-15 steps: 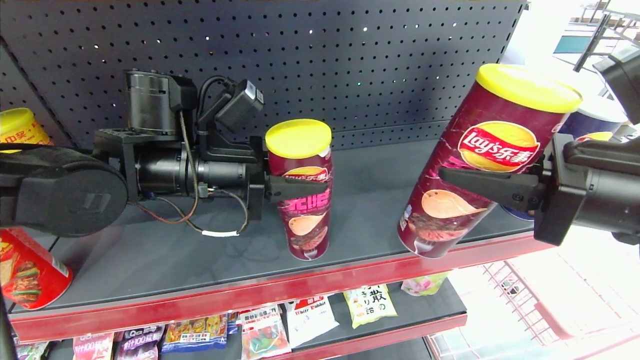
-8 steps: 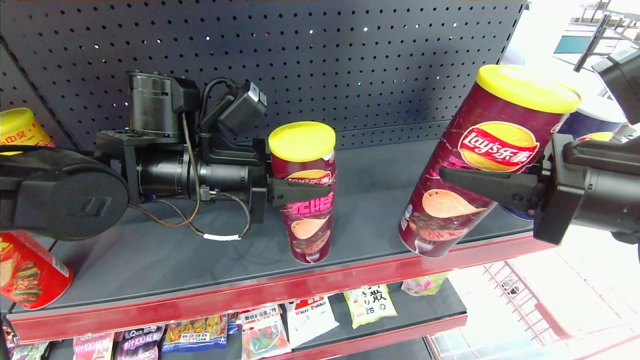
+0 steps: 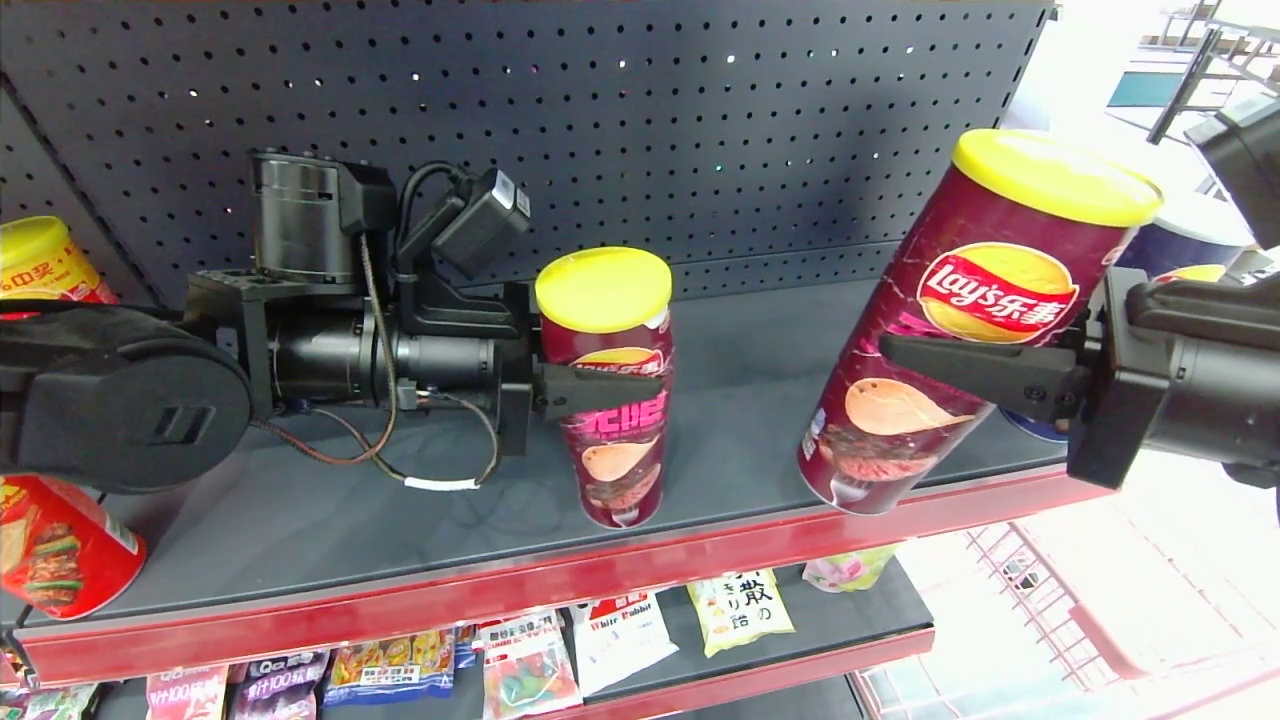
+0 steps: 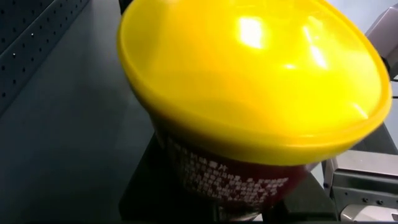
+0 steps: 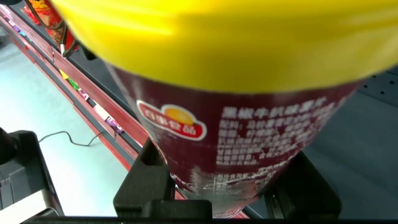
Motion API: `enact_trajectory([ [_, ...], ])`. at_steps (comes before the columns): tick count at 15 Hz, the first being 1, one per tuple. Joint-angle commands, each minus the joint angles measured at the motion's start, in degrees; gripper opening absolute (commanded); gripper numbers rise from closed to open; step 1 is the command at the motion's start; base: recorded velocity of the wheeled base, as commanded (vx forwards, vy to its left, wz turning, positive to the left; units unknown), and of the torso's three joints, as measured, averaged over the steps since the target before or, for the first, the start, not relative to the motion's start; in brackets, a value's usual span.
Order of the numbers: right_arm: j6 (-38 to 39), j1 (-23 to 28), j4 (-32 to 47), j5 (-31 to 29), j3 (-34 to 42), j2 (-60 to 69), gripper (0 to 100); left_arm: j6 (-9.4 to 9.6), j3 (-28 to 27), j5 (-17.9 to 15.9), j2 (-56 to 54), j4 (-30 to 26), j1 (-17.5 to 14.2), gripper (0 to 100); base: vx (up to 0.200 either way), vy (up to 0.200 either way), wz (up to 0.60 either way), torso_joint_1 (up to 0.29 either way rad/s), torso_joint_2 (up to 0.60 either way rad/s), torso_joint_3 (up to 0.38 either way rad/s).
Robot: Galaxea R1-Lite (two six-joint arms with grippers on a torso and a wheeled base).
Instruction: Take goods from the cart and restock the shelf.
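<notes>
While the left gripper (image 3: 608, 384) and right gripper (image 3: 962, 372) each clamp a maroon chip can, both cans are near the shelf's (image 3: 330, 520) front edge.
The left gripper is clenched across the middle of the upright can (image 3: 612, 445), which has a yellow lid and stands mid-shelf just behind the red lip (image 3: 500, 585); whether it touches the board is unclear. The right gripper grasps the tilted can (image 3: 990, 290), top leaning right, base at the lip near the front right corner. A red can (image 3: 60, 550) stands at the front left corner. A blue can (image 3: 1185, 240) stands behind the tilted one. Snack packets (image 3: 620, 640) sit on the lower shelf (image 3: 860, 600).
</notes>
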State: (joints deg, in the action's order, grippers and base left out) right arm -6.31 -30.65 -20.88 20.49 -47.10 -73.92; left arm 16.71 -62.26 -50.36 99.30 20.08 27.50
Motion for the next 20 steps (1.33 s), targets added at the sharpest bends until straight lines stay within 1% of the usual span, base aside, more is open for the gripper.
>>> enact_trajectory([
  [1,-0.01,-0.03,-0.04,0.07,-0.09,-0.08,0,-0.01,0.21,0.0,0.19,-0.13,-0.08,0,0.0,0.0,0.0,0.0,0.0,0.0],
  [2,-0.01,-0.03,-0.04,0.07,-0.18,-0.08,0,-0.01,0.03,0.09,0.28,-0.04,-0.17,0,0.0,0.0,0.0,0.0,0.0,0.0],
  [3,-0.01,-0.03,-0.04,-0.01,-0.27,-0.17,0,-0.01,0.03,0.09,0.28,-0.04,-0.17,100,0.0,0.0,0.0,0.0,0.0,0.0],
  [6,-0.01,-0.11,-0.04,0.07,-0.71,-0.96,0,-0.01,0.21,0.09,0.01,-0.04,-0.34,100,0.0,0.0,0.0,0.0,0.0,0.0],
  [8,-0.01,-0.11,-0.04,0.07,-2.73,-2.89,0,0.07,0.29,0.09,-0.34,-0.04,-1.57,100,0.0,0.0,0.0,0.0,0.0,0.0],
  [10,-0.01,-0.11,-0.04,0.16,-5.81,-6.06,0,0.07,2.32,0.09,-2.1,-0.04,-2.45,100,0.0,0.0,0.0,0.0,0.0,0.0],
  [12,-0.01,-0.29,-0.12,0.25,-8.53,-9.75,0,0.07,6.01,0.09,-5.0,-0.04,-4.12,100,0.0,0.0,0.0,0.0,0.0,0.0],
  [16,0.07,-0.2,-0.12,0.69,-19.08,-21.09,0,0.07,17.7,0.09,-14.31,-0.04,-9.92,100,0.0,0.0,0.0,0.0,0.0,0.0],
  [19,0.07,-0.11,-0.12,0.69,-21.98,-25.92,0,-0.01,21.83,0.09,-19.41,-0.13,-12.56,100,0.0,0.0,0.0,0.0,0.0,0.0],
  [20,0.07,-0.2,-0.12,1.04,-24.53,-28.82,0,0.07,23.5,0.09,-21.26,-0.13,-14.76,100,0.0,0.0,0.0,0.0,0.0,0.0],
])
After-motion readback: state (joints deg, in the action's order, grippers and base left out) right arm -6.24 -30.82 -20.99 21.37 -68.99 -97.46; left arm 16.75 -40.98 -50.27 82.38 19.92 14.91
